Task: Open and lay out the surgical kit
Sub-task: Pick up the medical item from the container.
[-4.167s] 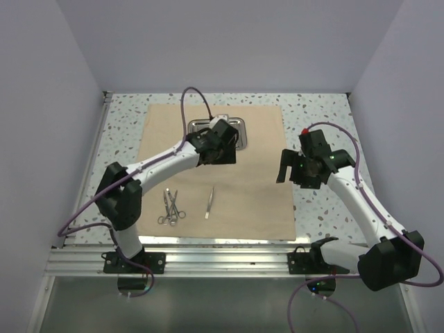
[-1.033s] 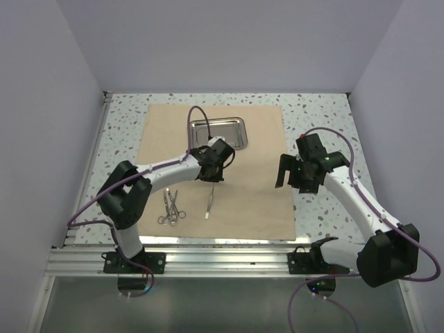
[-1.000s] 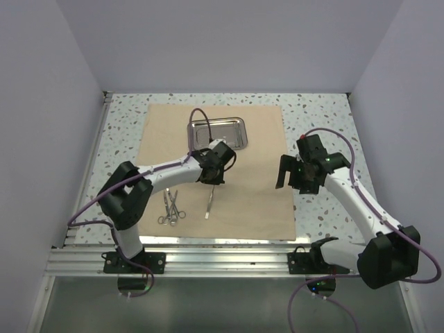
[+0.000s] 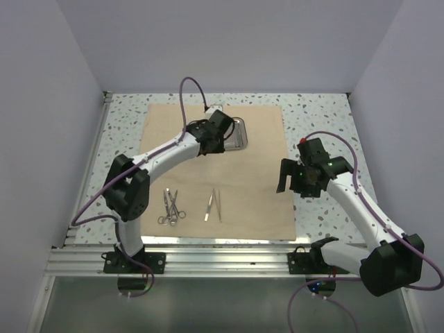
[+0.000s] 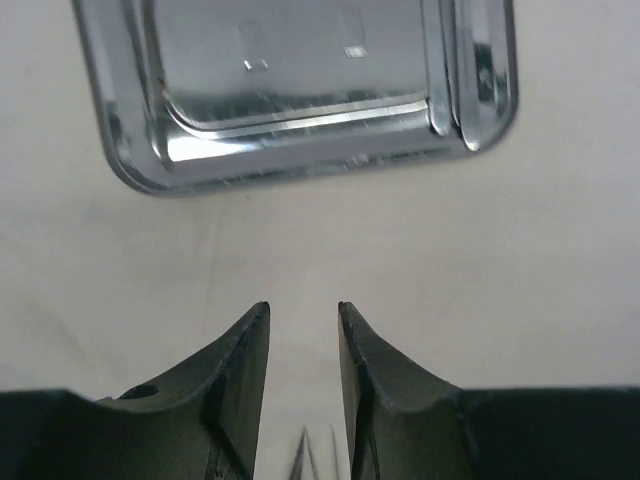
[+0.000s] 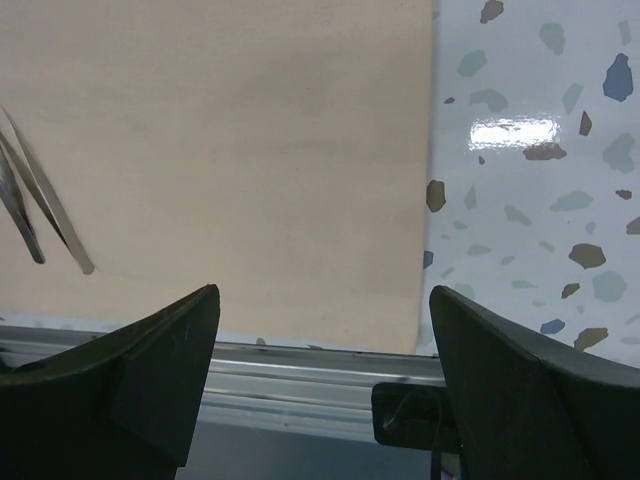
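Steel tray (image 5: 290,160) lies just beyond the left end effector (image 5: 303,325), apart.

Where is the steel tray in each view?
Top external: the tray sits at the far centre of the cloth, partly hidden.
Left wrist: the tray spans the top of the picture.
Right wrist: not in it.
Shared landmark: the tan cloth, visible in all three.
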Motion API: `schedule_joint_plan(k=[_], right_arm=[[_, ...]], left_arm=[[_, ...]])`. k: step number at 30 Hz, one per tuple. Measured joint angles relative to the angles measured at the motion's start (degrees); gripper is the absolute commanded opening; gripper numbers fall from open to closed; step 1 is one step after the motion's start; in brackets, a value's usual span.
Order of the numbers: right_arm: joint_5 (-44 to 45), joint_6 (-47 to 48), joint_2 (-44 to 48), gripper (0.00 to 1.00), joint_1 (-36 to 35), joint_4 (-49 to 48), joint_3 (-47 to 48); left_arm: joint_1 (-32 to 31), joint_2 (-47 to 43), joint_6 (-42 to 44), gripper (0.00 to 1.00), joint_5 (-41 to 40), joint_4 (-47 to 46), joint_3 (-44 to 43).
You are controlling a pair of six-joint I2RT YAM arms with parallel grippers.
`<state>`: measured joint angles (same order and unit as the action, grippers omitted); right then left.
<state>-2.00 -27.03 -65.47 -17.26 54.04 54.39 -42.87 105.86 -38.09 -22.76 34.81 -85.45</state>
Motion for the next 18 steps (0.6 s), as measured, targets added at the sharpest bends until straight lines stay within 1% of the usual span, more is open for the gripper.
schedule_joint_plan(k=[2, 5, 6, 10, 14, 18], right_arm=[[0.59, -0.07, -0.07, 0.9, 0.0, 0.0, 0.02], [1.44, -0.31, -0.83, 0.9, 0.0, 0.15, 0.46], [1.64, -0.39, -1.36, 0.9, 0.0, 0.26, 0.81], [2.75, -0.87, -3.63, 0.9, 0.02, 0.33, 2.51], [4.13, -1.31, -5.86, 0.9, 0.02, 0.5, 4.5], [5.31, -1.73, -7.34, 0.9, 0.02, 0.52, 6.05]], left_arm=[[4.31, 2.45, 2.84, 0.36, 0.04, 0.26, -3.72], [9.62, 8.39, 7.28, 0.34, -0.37, 1.22, -11.89], [10.78, 10.8, 8.7, 0.33, -0.37, 1.86, -15.41], [13.68, 18.91, 13.44, 0.32, -0.2, 2.64, -26.71], [15.34, 22.95, 16.37, 0.33, 0.07, 2.82, -31.32], [17.35, 25.16, 18.16, 0.33, 1.44, 2.78, -32.48]])
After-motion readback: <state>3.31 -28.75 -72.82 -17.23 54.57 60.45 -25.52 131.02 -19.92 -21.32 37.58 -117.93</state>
